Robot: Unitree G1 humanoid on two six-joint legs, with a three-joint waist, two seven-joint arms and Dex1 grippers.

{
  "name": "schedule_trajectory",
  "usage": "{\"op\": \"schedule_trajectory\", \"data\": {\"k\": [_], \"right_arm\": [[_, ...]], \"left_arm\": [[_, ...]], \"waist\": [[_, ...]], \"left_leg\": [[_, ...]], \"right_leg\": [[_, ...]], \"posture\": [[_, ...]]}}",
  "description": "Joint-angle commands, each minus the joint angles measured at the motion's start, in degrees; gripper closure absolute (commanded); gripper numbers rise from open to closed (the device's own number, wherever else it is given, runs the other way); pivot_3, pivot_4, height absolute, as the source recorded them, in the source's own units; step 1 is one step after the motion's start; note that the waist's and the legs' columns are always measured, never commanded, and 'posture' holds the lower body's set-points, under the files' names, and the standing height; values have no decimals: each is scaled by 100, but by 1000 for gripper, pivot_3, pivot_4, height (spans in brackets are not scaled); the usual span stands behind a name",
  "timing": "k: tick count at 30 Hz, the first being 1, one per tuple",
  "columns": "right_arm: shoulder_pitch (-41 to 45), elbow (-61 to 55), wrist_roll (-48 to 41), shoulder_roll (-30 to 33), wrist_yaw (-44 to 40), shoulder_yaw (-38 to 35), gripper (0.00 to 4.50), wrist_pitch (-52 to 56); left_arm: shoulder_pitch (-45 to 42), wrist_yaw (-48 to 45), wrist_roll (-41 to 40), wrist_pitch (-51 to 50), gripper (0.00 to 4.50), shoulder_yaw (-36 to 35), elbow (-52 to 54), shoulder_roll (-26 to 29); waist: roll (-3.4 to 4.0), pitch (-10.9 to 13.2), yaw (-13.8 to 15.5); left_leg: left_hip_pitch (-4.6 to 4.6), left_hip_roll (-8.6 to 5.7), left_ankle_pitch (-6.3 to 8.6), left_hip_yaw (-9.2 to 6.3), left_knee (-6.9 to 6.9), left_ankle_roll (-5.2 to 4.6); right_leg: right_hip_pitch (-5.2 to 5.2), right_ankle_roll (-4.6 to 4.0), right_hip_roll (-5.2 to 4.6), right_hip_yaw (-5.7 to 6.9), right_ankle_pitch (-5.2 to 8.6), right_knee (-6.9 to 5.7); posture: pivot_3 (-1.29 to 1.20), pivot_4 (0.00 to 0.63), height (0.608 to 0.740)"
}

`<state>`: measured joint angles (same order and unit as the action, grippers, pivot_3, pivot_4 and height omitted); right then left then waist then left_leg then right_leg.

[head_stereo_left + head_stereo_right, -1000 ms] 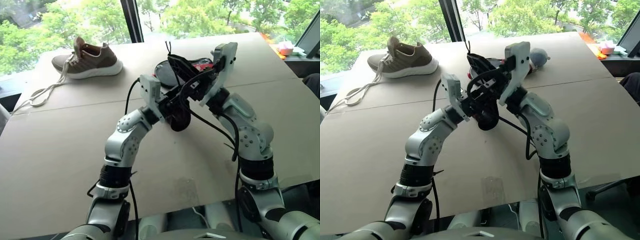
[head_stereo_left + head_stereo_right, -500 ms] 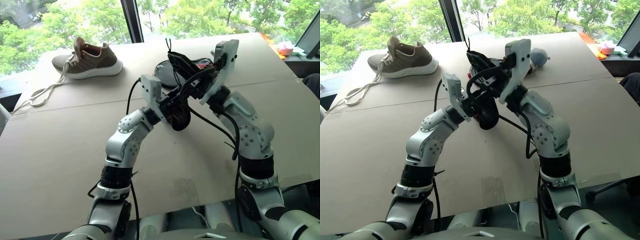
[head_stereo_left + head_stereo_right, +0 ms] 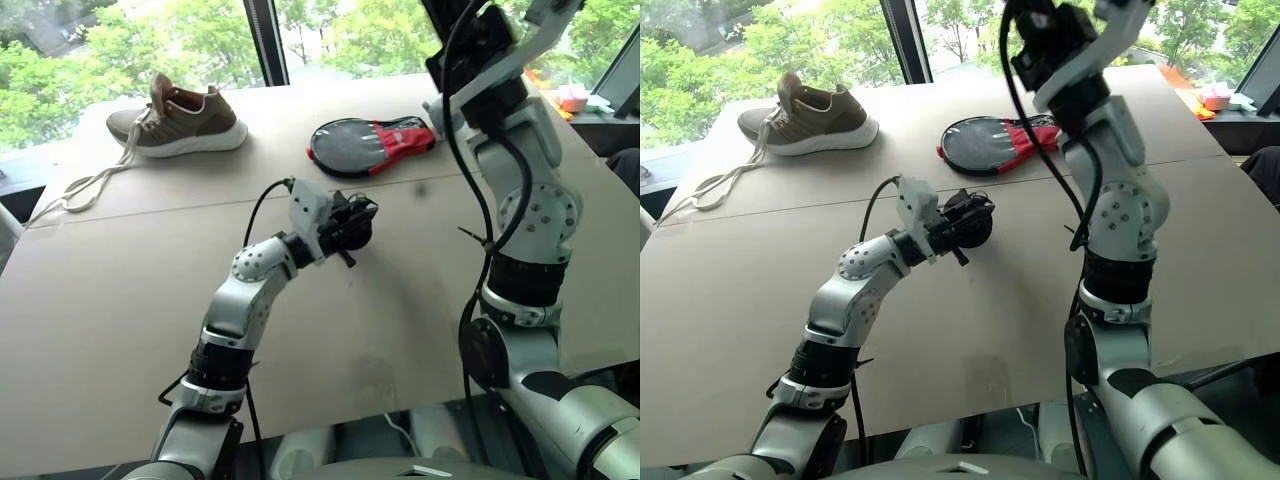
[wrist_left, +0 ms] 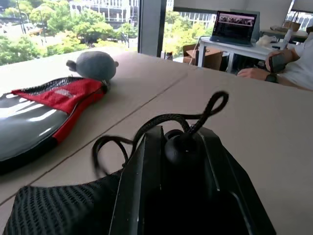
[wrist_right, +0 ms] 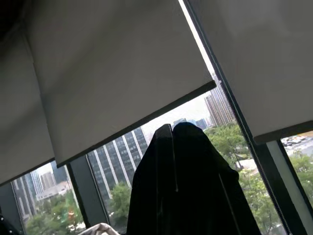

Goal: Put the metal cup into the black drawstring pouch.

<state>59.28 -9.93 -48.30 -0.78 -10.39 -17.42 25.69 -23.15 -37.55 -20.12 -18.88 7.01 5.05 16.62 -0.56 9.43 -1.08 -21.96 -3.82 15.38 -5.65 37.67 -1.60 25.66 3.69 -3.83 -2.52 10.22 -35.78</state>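
Now right hand (image 5: 172,142) has lifted off the black drawstring pouch (image 3: 352,226).

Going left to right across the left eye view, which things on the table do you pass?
Brown sneaker → black drawstring pouch, held in the left tool → black-and-red paddle-shaped case.

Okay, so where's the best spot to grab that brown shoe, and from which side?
Probably take the shoe by the rim of its opening, coming down from above. It stands upright on its sole with the opening facing up, so that rim is a thin edge to pinch. Avoid the loose laces.
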Motion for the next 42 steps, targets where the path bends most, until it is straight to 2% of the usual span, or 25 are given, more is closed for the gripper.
{"op": "schedule_trajectory", "data": {"k": [1, 6, 10, 15, 18, 24, 27, 31, 32, 39, 42], "right_arm": [[433, 108, -770, -132, 580, -615, 4500, -358], [-120, -118, -513, 272, 219, 68, 4500, 187], [-1005, -302, 216, 979, -354, 1030, 4500, 597], [-1627, -395, 738, 1543, -694, 1558, 4500, 840], [-1825, -507, 550, 1632, -840, 1571, 4500, 1102], [-2300, -1021, 170, 2388, -1692, 1997, 4500, 2177], [-2338, -1167, 38, 2482, -1817, 2167, 4500, 2568], [-2282, -1228, 177, 2397, -1762, 2406, 3235, 2801], [-2241, -1174, 255, 2332, -1668, 2447, 2759, 2833], [-2181, -1014, 360, 2058, -1425, 2442, 2759, 3170], [-2185, -934, 429, 1987, -1270, 2410, 2759, 3332]], "left_arm": [[-40, -54, -13, 40, 4281, -79, 141, 30], [-38, -20, -26, 27, 4281, -107, 125, -13], [31, -42, -33, 26, 4281, -117, 189, 10], [150, -174, -142, 69, 4281, -206, 333, 94], [185, -148, -147, 70, 4281, -262, 370, 120], [356, -228, -247, 73, 4281, -402, 506, 151], [516, -374, -373, 46, 4281, -405, 635, 189], [665, -484, -692, -84, 4281, -520, 686, 132], [715, -546, -873, -173, 4281, -565, 720, 104], [1070, -828, -1355, -360, 4281, -643, 837, 153], [1138, -867, -1238, -249, 4281, -620, 794, 218]], "waist": [[0, 0, -5], [1, -1, -13], [0, -2, -76], [-3, -3, -101], [-2, -3, -105], [-5, -5, -100], [-5, -5, -112], [-8, -6, -95], [-9, -7, -96], [-11, -8, -91], [-11, -8, -82]], "left_leg": [[0, 0, 0, 0, 0, 0], [2, 1, 1, 7, -1, -1], [3, 1, 1, 14, -1, -3], [2, 0, 0, 15, 1, -3], [2, 1, 0, 14, 1, -3], [2, 1, 4, 13, 1, -9], [2, 2, 4, 14, 1, -9], [3, 2, 12, 9, 2, -23], [3, 2, 13, 8, 5, -24], [-1, 1, 4, 8, 22, -8], [-2, 1, 4, 7, 22, -9]], "right_leg": [[1, 0, 0, 0, 0, 0], [-1, 0, -3, -1, 0, -2], [0, 0, -6, -3, 0, -6], [0, 1, -8, -3, 0, -5], [0, 1, -7, -2, 0, -4], [-2, 1, -8, -2, 0, 0], [-2, 1, -9, -3, 0, 2], [-3, 1, -8, 1, 0, -1], [-4, 1, -9, 1, 0, -2], [-6, 1, -9, 2, -1, -5], [-6, 1, -9, 3, -1, -4]], "posture": [[0, 150, 740], [0, 150, 740], [0, 150, 740], [0, 150, 740], [0, 150, 740], [0, 150, 740], [0, 150, 740], [0, 150, 740], [0, 150, 740], [0, 150, 740], [0, 150, 740]]}}
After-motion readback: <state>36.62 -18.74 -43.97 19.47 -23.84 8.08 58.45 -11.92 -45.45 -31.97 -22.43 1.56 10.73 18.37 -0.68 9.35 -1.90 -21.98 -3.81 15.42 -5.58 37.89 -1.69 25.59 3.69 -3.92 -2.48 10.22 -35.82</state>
